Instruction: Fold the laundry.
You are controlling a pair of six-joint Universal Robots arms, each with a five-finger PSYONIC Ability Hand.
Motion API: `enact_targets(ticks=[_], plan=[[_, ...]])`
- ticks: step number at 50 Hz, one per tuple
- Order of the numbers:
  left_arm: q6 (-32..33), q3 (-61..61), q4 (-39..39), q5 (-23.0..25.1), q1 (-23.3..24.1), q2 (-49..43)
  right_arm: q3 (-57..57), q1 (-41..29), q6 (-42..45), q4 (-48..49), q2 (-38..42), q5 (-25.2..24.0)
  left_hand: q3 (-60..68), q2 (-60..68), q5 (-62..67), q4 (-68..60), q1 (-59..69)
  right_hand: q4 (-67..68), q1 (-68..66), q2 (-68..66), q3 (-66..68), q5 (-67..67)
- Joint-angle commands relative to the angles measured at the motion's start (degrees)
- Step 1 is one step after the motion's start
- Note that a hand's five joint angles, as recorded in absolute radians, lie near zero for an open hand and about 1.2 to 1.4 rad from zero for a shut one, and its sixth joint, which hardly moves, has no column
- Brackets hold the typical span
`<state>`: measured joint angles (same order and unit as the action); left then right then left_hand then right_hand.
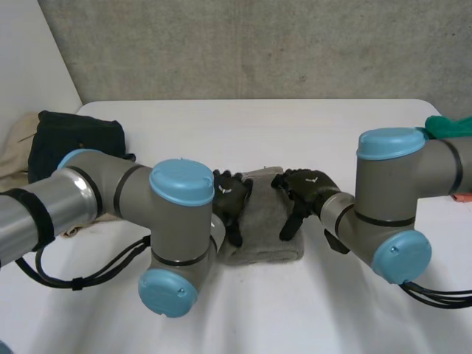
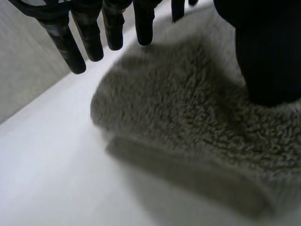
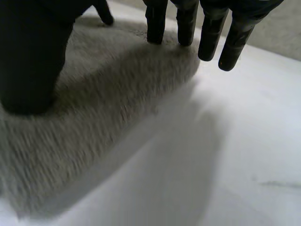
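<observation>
Head view has my two arms bent inward over the white table (image 1: 295, 310), and between them lies the grey towel (image 1: 267, 220), folded into a small thick block at the table's middle. My left hand (image 1: 231, 199) sits on the towel's left side and my right hand (image 1: 302, 190) on its right side, both palms down and close together with a strip of grey nap showing between them. Looking along my left palm, my fingers (image 2: 66, 47) are straight and spread, their tips hanging at the towel's (image 2: 188, 136) rounded edge, while my thumb (image 2: 268, 56) is set down on the fleece; nothing is pinched. Along my right palm it is the same: fingers (image 3: 235, 42) straight and apart at the edge of the towel (image 3: 94, 103), thumb (image 3: 28, 61) planted on the nap, holding nothing. Away from the towel, a dark garment (image 1: 74, 140) is heaped at the table's far left on a pale cloth (image 1: 16, 147), and a green cloth (image 1: 450, 124) lies at the far right, behind my right arm
</observation>
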<state>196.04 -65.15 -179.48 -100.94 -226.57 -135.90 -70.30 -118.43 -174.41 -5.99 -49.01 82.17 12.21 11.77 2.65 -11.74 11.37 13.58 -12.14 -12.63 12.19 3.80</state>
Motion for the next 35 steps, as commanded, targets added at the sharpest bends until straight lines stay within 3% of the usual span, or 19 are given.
enact_targets(ticks=[1, 6, 12, 16, 20, 28, 32, 35], plan=[[10.8, -2.4, 0.3, -1.9, -0.4, 0.8, 1.4, -0.2, 8.1, 0.0, 2.6, 1.1, 0.0, 0.5, -0.4, -0.5, 0.9, -3.6, 2.1, 2.6, -2.2, -3.8], [10.4, -2.5, 0.0, -1.4, 0.2, 2.0, 1.7, -0.1, 12.2, -0.1, -0.3, 3.1, -0.6, -0.2, -1.1, 0.2, 0.2, -3.6, 2.1, 2.6, -2.2, -3.8], [10.1, -2.5, -2.9, -0.7, 0.2, 8.7, -5.5, -0.3, 12.2, 4.8, -12.1, 4.0, -1.8, -1.4, -2.3, 1.4, -1.0, -3.6, 2.1, 2.6, -2.2, -3.8], [9.1, -2.8, -5.4, 3.9, -0.5, 14.2, -14.2, -0.9, 13.1, 12.2, -17.0, 4.4, -1.2, -0.7, -1.6, 0.7, -0.3, -3.6, 2.1, 2.6, -2.2, -3.8], [7.3, -3.0, -5.5, 10.7, -3.1, 18.1, -23.1, -4.0, 13.2, 19.2, -20.0, 4.4, -0.3, 0.1, -0.8, -0.2, 0.5, -3.6, 2.1, 2.6, -2.2, -3.8], [0.1, -4.2, -1.0, 34.4, -8.2, 22.0, -32.1, -10.1, 14.6, 32.3, -15.5, 4.7, 1.4, 1.8, 0.9, -1.8, 2.2, -3.6, 2.1, 2.6, -2.2, -3.8], [-0.7, -4.3, 0.8, 38.7, -9.9, 22.3, -30.5, -10.2, 17.6, 36.0, -9.4, 5.5, 1.7, 2.1, 1.3, -2.2, 2.5, -3.6, 2.1, 2.6, -2.2, -3.8], [-0.7, -4.3, 0.8, 38.5, -10.2, 21.8, -27.9, -9.8, 20.9, 37.5, -6.4, 6.6, 1.5, 2.0, 1.1, -2.0, 2.4, -3.6, 2.1, 2.6, -2.2, -3.8]])
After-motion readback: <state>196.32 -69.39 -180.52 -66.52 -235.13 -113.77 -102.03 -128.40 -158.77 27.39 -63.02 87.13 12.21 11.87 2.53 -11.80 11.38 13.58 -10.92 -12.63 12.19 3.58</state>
